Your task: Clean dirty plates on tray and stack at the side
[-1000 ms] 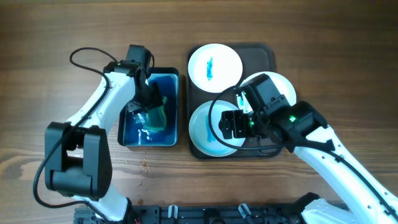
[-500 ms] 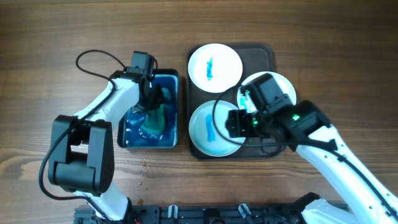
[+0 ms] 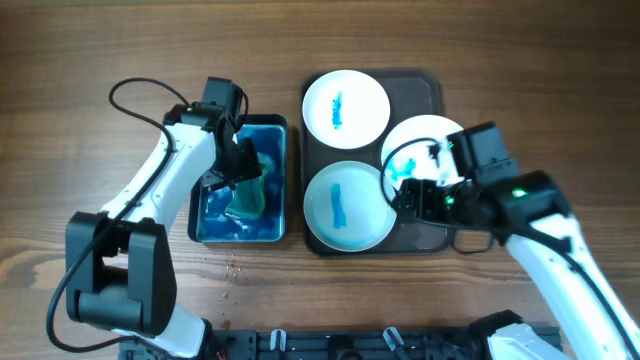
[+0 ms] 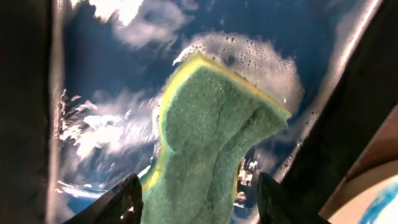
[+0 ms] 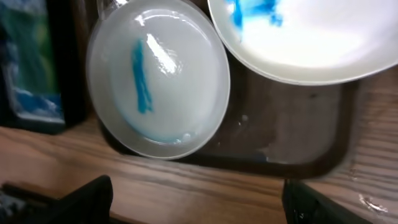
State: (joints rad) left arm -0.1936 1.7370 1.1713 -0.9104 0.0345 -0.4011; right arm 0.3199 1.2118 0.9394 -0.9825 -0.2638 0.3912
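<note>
- Risk: the right gripper (image 5: pixel 199 198), jaws wide apart and empty, hangs over the tray's (image 5: pixel 286 142) near rim; descending here, it could strike the rim.
- The left gripper (image 4: pixel 199 200) straddles the sponge (image 4: pixel 211 124) in the basin (image 3: pixel 240 237); clamped or not, cannot tell; it may drop.
- 3 smeared plates (image 3: pixel 345 205) lie on the tray, just beyond the right gripper.

Pale-blue smeared plate (image 5: pixel 158 78) beside white plate (image 5: pixel 311 43), both on tray (image 5: pixel 286 137)
</note>
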